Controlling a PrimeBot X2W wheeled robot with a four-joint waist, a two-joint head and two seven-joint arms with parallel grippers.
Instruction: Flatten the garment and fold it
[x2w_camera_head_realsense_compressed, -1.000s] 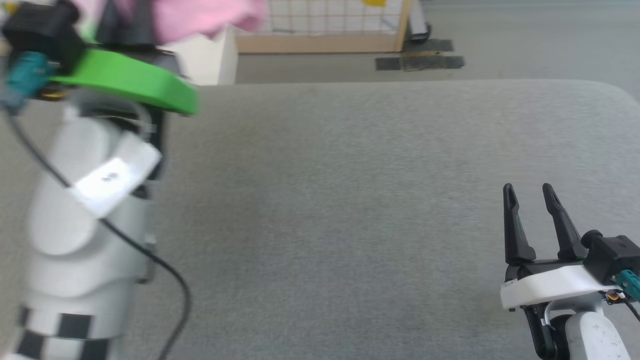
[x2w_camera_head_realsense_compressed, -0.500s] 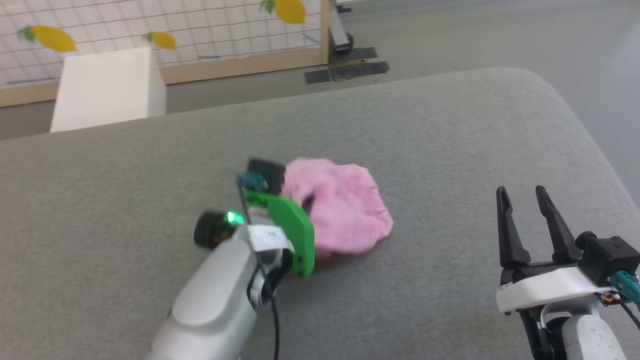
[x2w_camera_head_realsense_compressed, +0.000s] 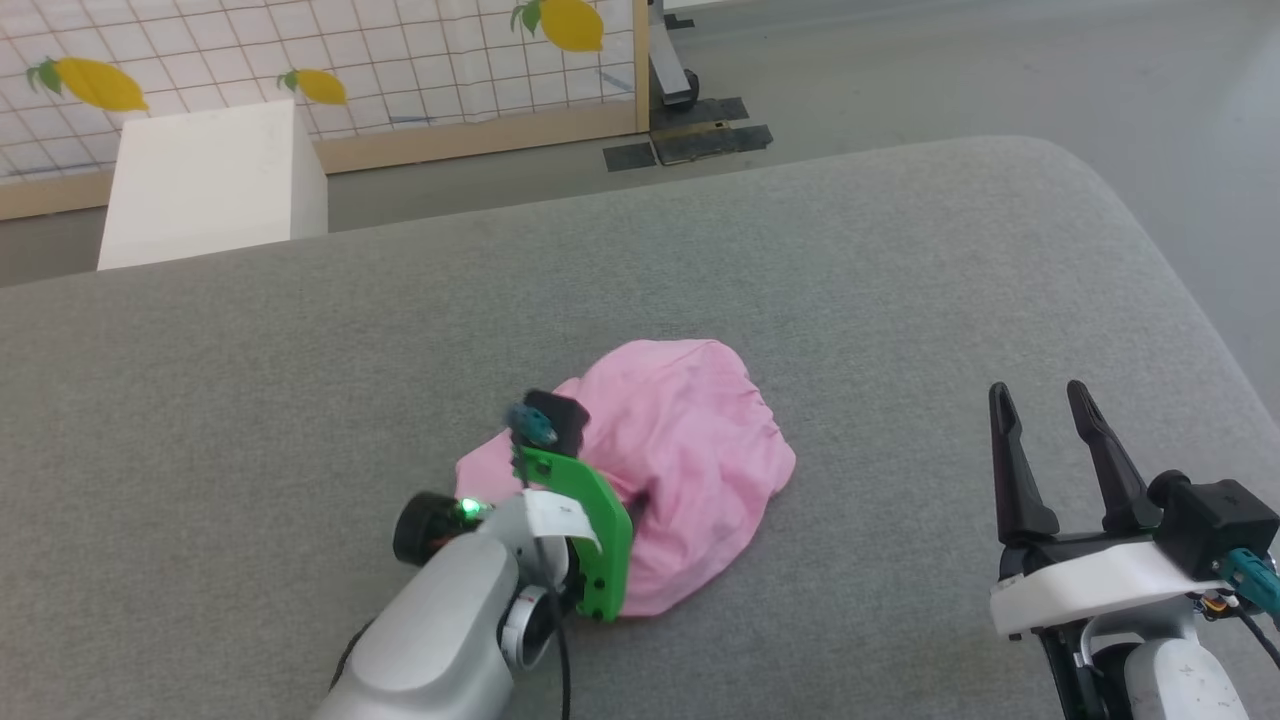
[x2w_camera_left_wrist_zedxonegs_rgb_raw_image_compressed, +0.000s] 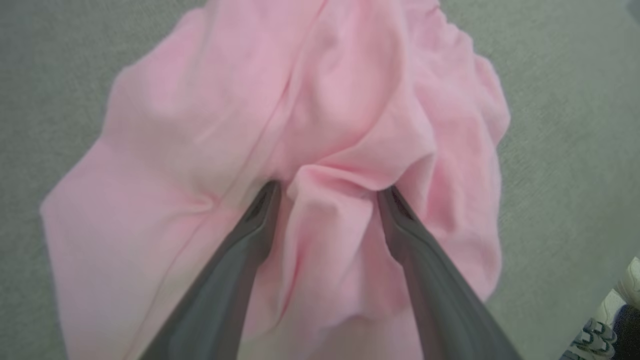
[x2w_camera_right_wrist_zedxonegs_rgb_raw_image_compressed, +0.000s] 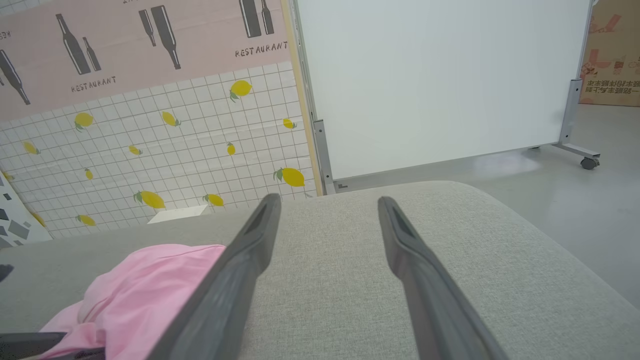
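Note:
The garment (x2w_camera_head_realsense_compressed: 700, 430) is a crumpled light pink heap in the middle of the grey padded table (x2w_camera_head_realsense_compressed: 850, 250). My left gripper (x2w_camera_head_realsense_compressed: 640, 495) points down into the heap's near left side, mostly hidden under its green bracket. In the left wrist view the left gripper (x2w_camera_left_wrist_zedxonegs_rgb_raw_image_compressed: 327, 192) is open, its fingers spread wide and pressed into the garment (x2w_camera_left_wrist_zedxonegs_rgb_raw_image_compressed: 200, 125) with a loose ridge of fabric between them. My right gripper (x2w_camera_head_realsense_compressed: 1038, 392) stands open and empty at the lower right, well clear of the cloth. The right gripper (x2w_camera_right_wrist_zedxonegs_rgb_raw_image_compressed: 327, 200) sees the garment (x2w_camera_right_wrist_zedxonegs_rgb_raw_image_compressed: 145, 280) to its left.
A white box (x2w_camera_head_realsense_compressed: 210, 180) and a lemon-patterned tile panel (x2w_camera_head_realsense_compressed: 350, 60) stand beyond the table's far edge. A whiteboard on wheels (x2w_camera_right_wrist_zedxonegs_rgb_raw_image_compressed: 435, 80) stands behind. The table's right corner is rounded. A person's shoe (x2w_camera_left_wrist_zedxonegs_rgb_raw_image_compressed: 600, 335) shows on the floor.
The left gripper brought the garment down from high up onto the table and opened its fingers; the cloth slumped into a wider heap. The head camera shifted. The right gripper stayed put.

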